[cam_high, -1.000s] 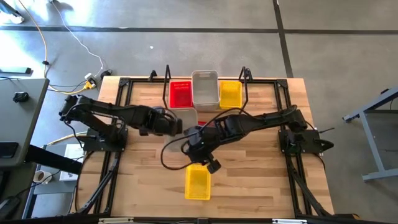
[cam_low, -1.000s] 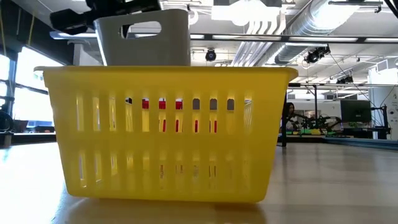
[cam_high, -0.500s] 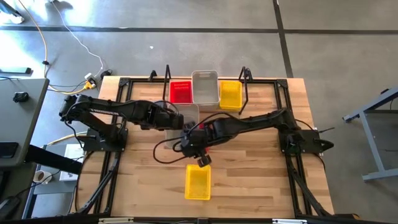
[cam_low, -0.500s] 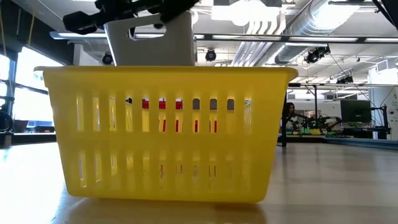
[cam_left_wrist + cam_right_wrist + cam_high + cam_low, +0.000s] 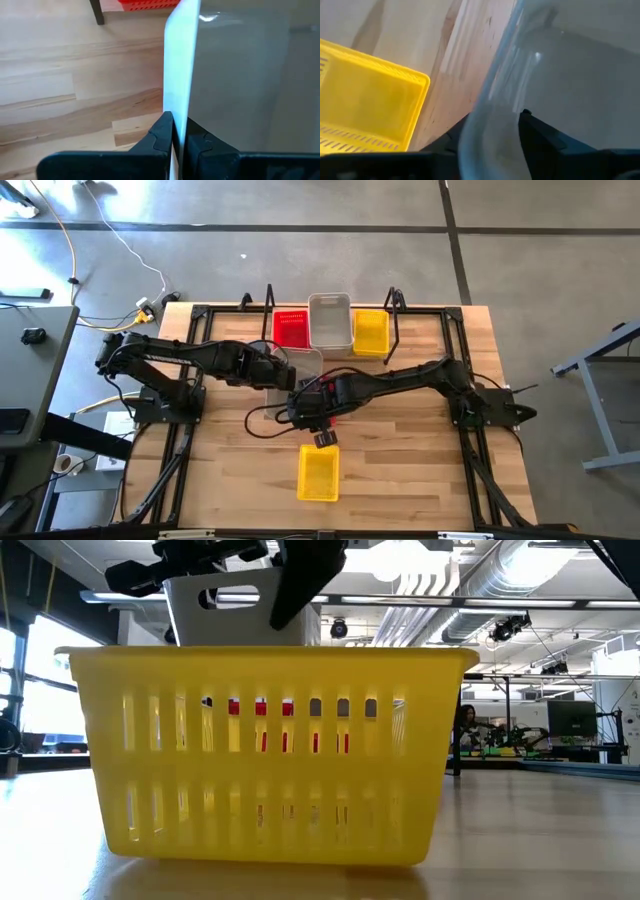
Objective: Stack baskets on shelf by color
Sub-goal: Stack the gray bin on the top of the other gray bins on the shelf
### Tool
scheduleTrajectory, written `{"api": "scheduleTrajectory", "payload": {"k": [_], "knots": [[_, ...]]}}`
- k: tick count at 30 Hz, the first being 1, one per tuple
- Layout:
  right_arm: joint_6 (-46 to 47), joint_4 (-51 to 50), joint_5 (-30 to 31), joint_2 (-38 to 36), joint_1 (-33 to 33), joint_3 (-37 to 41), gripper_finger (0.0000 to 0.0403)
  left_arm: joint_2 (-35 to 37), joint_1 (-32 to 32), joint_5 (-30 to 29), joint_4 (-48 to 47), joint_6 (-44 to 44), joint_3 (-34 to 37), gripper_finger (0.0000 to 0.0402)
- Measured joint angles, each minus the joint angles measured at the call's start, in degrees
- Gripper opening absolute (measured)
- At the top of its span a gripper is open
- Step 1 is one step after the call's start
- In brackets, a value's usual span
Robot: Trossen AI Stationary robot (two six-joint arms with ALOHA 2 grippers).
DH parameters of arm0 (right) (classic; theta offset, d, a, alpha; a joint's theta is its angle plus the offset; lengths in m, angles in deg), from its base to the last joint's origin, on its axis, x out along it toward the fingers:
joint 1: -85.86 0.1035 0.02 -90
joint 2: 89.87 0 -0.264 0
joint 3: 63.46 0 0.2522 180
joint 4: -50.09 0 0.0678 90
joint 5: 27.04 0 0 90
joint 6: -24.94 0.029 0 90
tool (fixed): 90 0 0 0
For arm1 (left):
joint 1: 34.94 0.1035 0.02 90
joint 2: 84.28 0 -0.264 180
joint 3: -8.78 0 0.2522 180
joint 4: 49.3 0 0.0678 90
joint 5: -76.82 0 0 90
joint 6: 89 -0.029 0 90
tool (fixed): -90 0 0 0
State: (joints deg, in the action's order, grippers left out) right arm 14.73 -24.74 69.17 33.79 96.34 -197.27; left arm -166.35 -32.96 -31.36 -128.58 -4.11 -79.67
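1. Nearest the table's front edge, we saw a loose yellow basket (image 5: 318, 473).
2. At mid-table, left gripper (image 5: 175, 135) pinched and right gripper (image 5: 490, 131) was closing on the raised clear-grey basket (image 5: 292, 370); uneven pulls risked twisting it free.
3. Farthest, the shelf (image 5: 420, 320) held three baskets; its posts risked snagging.

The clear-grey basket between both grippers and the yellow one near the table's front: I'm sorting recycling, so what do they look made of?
Clear-grey rectangular basket: seemingly smooth translucent plastic; the table's wood shows dimly through its wall. Yellow slotted basket: seemingly opaque moulded plastic, with evenly cut slots and slight sheen.
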Motion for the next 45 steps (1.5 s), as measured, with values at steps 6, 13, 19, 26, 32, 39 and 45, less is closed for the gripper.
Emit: {"api": "scheduleTrajectory", "payload": {"k": [6, 13, 19, 26, 32, 39, 45], "knots": [[0.6, 0.1, -1.8, -0.1, 0.2, 0.0, 0.002, 0.0, 0.0, -0.1, 0.6, -1.2, 0.0, 0.0005], [1.2, 0.5, -2.8, -0.1, 0.7, 0.0, 0.0011, 0.0, 0.0, 0.4, 1.4, -6.1, -0.1, 0.0029], [4.2, 0.3, -3.9, -0.1, 0.8, 0.0, 0.0004, 0.0, 0.0, 1.3, 3.6, -12.3, -0.1, 0.008], [6.9, 0.4, -4.6, -0.1, 0.8, 0.0, 0.0001, 0.0, 1.7, 5.1, 3.7, -20.5, -0.5, 0.013], [8.0, -0.5, -3.9, -0.1, 0.8, 0.0, 0.0, 0.0, 3.5, 5.8, 3.5, -29.6, -3.2, 0.0151], [9.7, -1.8, -4.3, -0.2, 1.6, 0.0, 0.0001, 0.0, 5.2, 8.2, 1.9, -38.4, -5.9, 0.0153], [12.0, -2.4, -2.7, -0.2, 3.3, 0.0, 0.0001, 0.0, 6.1, 9.4, 0.9, -45.2, -5.9, 0.0153]]}}
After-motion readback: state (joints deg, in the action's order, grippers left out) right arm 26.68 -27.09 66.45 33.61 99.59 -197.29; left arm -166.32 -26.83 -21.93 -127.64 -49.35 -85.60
